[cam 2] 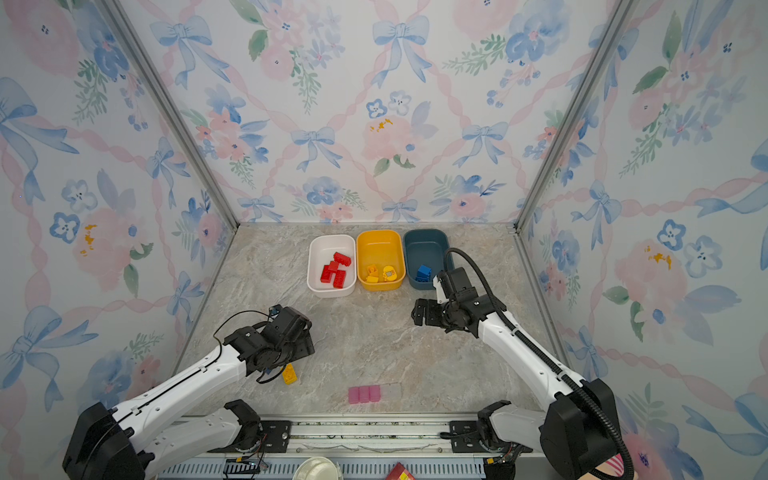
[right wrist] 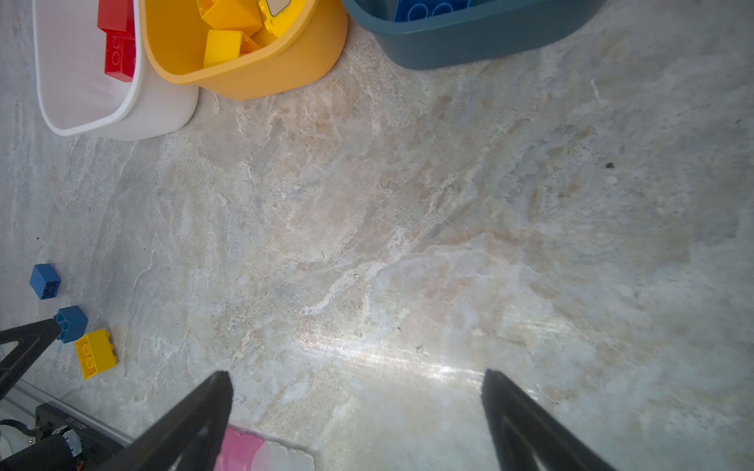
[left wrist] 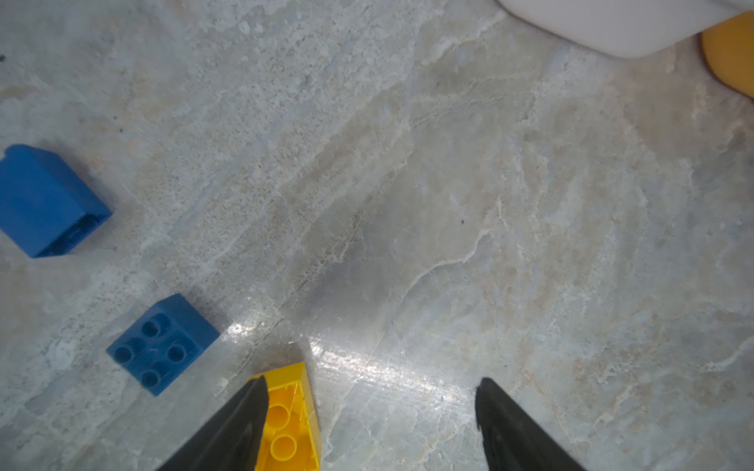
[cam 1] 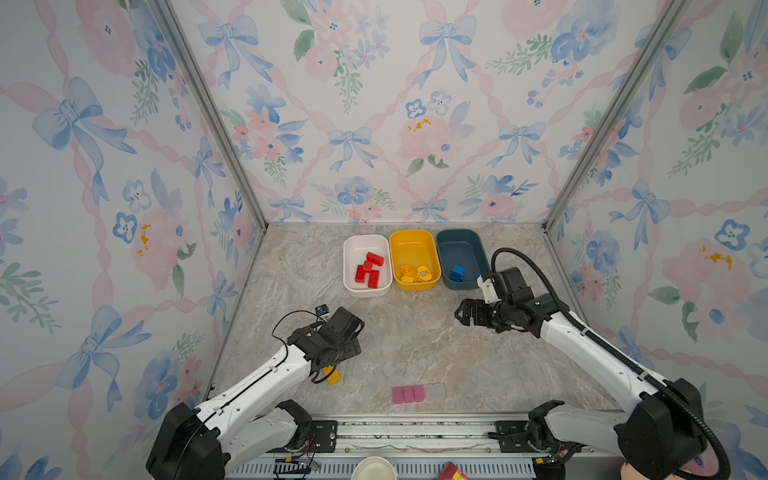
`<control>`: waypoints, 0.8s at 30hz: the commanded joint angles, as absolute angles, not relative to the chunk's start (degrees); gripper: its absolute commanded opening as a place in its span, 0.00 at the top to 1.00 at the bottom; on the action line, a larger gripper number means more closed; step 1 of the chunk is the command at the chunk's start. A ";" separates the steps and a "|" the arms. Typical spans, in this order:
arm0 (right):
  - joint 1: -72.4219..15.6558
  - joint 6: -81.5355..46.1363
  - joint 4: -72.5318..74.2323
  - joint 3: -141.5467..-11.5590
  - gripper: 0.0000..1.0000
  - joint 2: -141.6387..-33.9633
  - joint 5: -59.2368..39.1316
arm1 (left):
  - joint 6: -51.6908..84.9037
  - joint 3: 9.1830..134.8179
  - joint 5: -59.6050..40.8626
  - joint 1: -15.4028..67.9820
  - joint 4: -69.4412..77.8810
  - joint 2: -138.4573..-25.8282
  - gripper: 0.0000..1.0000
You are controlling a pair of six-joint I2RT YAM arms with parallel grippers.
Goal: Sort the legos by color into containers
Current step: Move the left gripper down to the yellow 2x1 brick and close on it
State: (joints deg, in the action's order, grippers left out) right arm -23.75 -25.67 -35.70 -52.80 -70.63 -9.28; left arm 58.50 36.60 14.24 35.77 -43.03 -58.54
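Left gripper (left wrist: 372, 381) low, splayed — not touching yellow brick (left wrist: 291, 420).

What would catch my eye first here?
At the back of the marbled table stand three rounded plastic tubs: a white tub with red studded bricks, a yellow-orange tub with yellow bricks, a dark teal tub with blue bricks. Nearer the front, the open left tool hangs over a loose yellow brick, two loose blue bricks nearby.

a row of tubs (cam 1: 411, 245) holding bricks (cam 1: 368, 270) stands at the back of the table (cam 1: 415, 345); three loose bricks (right wrist: 96, 354) lie front left, a block strip (cam 1: 409, 394) front centre.
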 commanded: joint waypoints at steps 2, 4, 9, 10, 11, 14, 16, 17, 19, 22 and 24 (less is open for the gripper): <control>-24.21 -24.87 -35.04 -53.81 0.02 -71.26 -9.84 | 63.51 33.70 12.54 36.20 -46.27 -56.39 0.21; -24.21 -24.85 -34.76 -53.79 0.02 -71.46 -9.93 | 64.36 32.65 12.24 36.13 -46.37 -55.90 0.21; -24.24 -24.87 -34.37 -53.79 0.02 -71.81 -10.11 | 65.53 31.26 11.58 36.18 -46.32 -56.67 0.23; -24.12 -24.87 -34.37 -53.79 0.02 -71.81 -10.12 | 65.57 31.19 11.51 36.17 -46.33 -56.84 0.23; -24.09 -24.80 -34.44 -53.79 0.02 -71.81 -10.13 | 65.64 30.98 11.38 36.12 -46.33 -56.87 0.24; -23.95 -24.58 -34.65 -53.88 0.02 -71.81 -10.05 | 65.91 30.46 11.17 36.17 -46.32 -56.71 0.25; -23.90 -24.57 -34.74 -53.80 0.02 -71.74 -10.07 | 66.23 30.01 10.97 36.17 -46.33 -56.49 0.25; -23.89 -24.61 -34.77 -53.79 0.02 -71.72 -10.10 | 66.27 29.80 10.96 36.17 -46.33 -56.51 0.26; -23.75 -24.61 -34.63 -53.89 0.02 -71.78 -10.12 | 66.43 29.29 10.88 36.13 -46.32 -56.56 0.26; -23.73 -24.61 -34.71 -54.05 0.02 -71.89 -10.14 | 66.45 28.79 11.14 36.17 -46.23 -56.77 0.27; -23.77 -24.59 -34.72 -54.16 0.02 -71.89 -10.17 | 66.45 28.60 11.53 36.15 -46.21 -57.01 0.28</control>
State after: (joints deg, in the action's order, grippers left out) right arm -23.73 -25.28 -34.85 -52.80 -71.48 -9.50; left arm 65.65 29.39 11.07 35.88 -44.93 -56.69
